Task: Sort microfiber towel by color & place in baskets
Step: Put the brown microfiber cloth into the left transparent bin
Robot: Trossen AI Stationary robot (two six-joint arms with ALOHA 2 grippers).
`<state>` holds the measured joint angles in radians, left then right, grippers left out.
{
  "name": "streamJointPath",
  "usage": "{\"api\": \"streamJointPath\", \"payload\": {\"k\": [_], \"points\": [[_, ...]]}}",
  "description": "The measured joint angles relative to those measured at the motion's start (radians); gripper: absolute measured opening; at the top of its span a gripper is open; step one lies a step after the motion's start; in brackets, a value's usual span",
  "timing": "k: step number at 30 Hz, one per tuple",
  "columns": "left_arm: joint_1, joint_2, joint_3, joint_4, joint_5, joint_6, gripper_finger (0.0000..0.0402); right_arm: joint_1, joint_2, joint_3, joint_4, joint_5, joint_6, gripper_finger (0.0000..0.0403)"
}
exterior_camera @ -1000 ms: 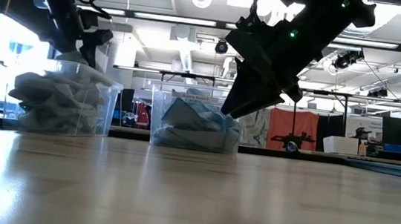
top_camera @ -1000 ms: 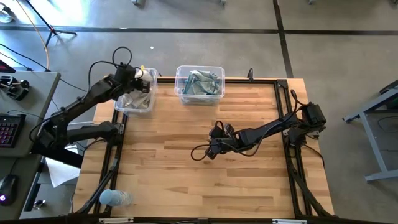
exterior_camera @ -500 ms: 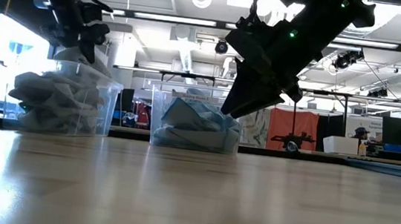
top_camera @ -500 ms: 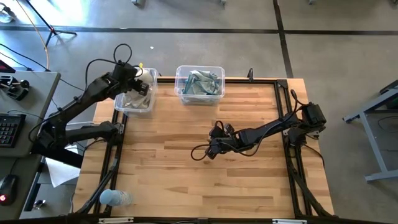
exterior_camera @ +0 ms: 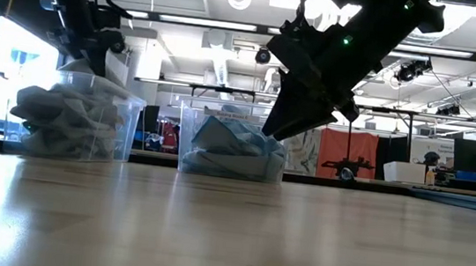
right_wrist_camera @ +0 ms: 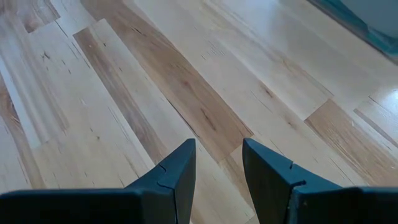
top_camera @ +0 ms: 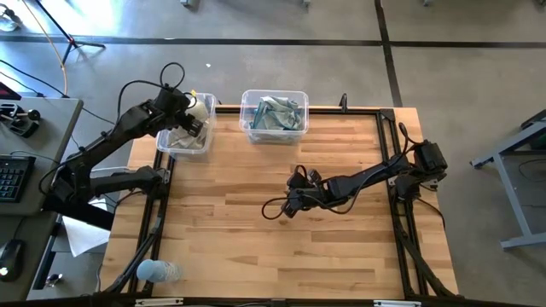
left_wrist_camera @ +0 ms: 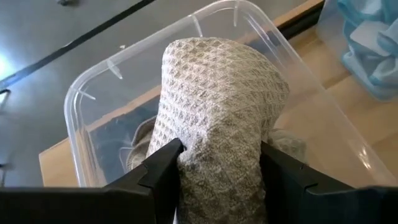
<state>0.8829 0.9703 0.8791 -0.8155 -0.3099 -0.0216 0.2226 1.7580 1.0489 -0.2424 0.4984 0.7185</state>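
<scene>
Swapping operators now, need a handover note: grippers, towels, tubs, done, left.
Left gripper: shut on a beige-grey waffle-weave towel, held over the clear plastic tub on the left, which holds more beige-grey cloth.
Right gripper: open, empty, over the bare wooden table.
Second clear tub holds teal-blue towels.
Done: no towels show on the table.
Left: drop the held one.

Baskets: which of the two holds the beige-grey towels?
The left basket, under the left hand, which grips a beige-grey towel above it. The other basket holds teal-blue towels.
</scene>
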Motion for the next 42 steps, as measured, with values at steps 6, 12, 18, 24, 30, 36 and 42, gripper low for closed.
{"api": "streamJointPath", "payload": {"k": [6,12,18,24,30,36,42], "points": [[0.001,0.013,0.000,-0.005,0.012,-0.003,0.0171,0.000,0.000,0.000,0.000,0.001,-0.001,0.0126],[0.001,0.088,0.000,-0.038,0.003,-0.010,0.0171,0.000,0.000,0.000,0.000,0.007,-0.002,0.0126],[-0.001,0.139,0.000,-0.008,-0.026,-0.078,0.0171,0.000,0.000,0.000,0.000,0.007,-0.004,0.0126],[-0.002,0.148,0.000,0.014,-0.036,-0.099,0.0171,0.000,0.000,0.000,0.000,0.008,-0.019,0.0126],[-0.002,0.089,0.019,0.039,-0.068,-0.209,0.0171,0.000,0.000,0.000,0.000,0.007,-0.012,0.0126],[-0.020,0.003,0.029,0.029,0.100,-0.163,0.0171,0.000,0.000,0.000,-0.001,0.007,-0.011,0.0126],[-0.028,-0.035,0.053,0.027,0.121,-0.240,0.0171,-0.001,0.000,0.000,-0.001,0.007,-0.011,0.0126]]}}
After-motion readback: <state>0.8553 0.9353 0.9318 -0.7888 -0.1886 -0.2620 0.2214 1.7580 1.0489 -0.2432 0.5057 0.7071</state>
